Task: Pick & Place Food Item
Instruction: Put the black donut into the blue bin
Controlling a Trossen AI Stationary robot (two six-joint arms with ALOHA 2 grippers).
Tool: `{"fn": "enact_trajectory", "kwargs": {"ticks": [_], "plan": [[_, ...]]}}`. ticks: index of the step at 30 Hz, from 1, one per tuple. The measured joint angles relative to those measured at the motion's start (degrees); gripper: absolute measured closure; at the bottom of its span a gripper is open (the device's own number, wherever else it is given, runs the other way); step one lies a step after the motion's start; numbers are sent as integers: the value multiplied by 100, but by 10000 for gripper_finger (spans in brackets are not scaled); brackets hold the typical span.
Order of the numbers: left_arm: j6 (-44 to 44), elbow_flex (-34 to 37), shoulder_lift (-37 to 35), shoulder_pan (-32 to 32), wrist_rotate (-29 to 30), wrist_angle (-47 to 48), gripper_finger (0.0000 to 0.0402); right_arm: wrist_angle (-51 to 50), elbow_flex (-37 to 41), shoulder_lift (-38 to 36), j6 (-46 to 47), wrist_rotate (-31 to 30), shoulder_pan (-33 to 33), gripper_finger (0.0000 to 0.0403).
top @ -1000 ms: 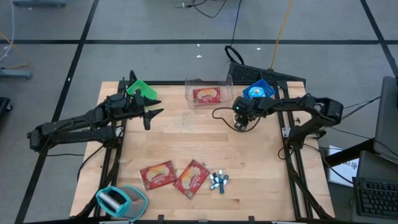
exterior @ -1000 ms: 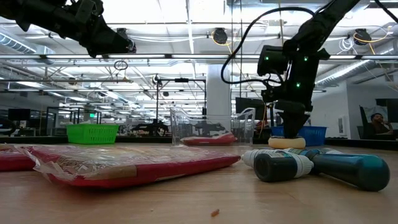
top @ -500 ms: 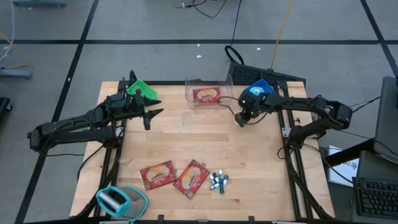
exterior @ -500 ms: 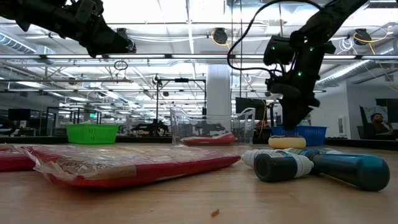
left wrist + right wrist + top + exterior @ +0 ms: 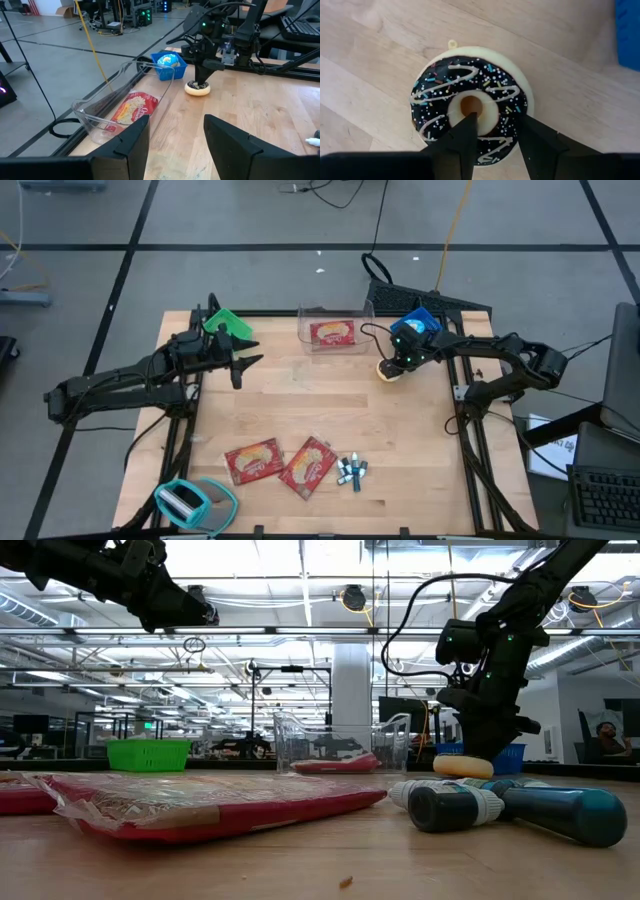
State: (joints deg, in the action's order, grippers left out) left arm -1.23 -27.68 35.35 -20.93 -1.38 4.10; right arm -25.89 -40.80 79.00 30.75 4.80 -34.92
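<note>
I have the right tool down on the donut, which lies flat on the desk just beside the blue basket. One finger sits in the hole, the other outside the ring, pinching one side of it. It looks like a light, squashy toy, so I judge a soft squeeze across the ring is enough; the glazed top may be slick. My left tool waits spread, well apart near the green basket
</note>
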Motion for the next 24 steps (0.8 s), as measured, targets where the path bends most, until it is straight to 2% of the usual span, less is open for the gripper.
{"fn": "enact_trajectory", "kwargs": {"ticks": [7, 13, 16, 20, 24], "plan": [[0, 0, 1, 2, 0, 0, 215, -6, 9, -316, -481, -29, 0, 264], [0, 0, 0, 0, 2, 0, 215, -246, 9, -567, -404, -469, 2, 214], [0, 0, -2, 2, -1, 0, 215, -340, 44, -546, -167, -495, 0, 188], [0, 0, 1, 2, -1, 0, 215, 104, 342, -458, 94, -357, 0, 172], [0, 0, -1, 0, 1, 0, 215, 843, 798, -407, 323, -188, -1, 172]]}}
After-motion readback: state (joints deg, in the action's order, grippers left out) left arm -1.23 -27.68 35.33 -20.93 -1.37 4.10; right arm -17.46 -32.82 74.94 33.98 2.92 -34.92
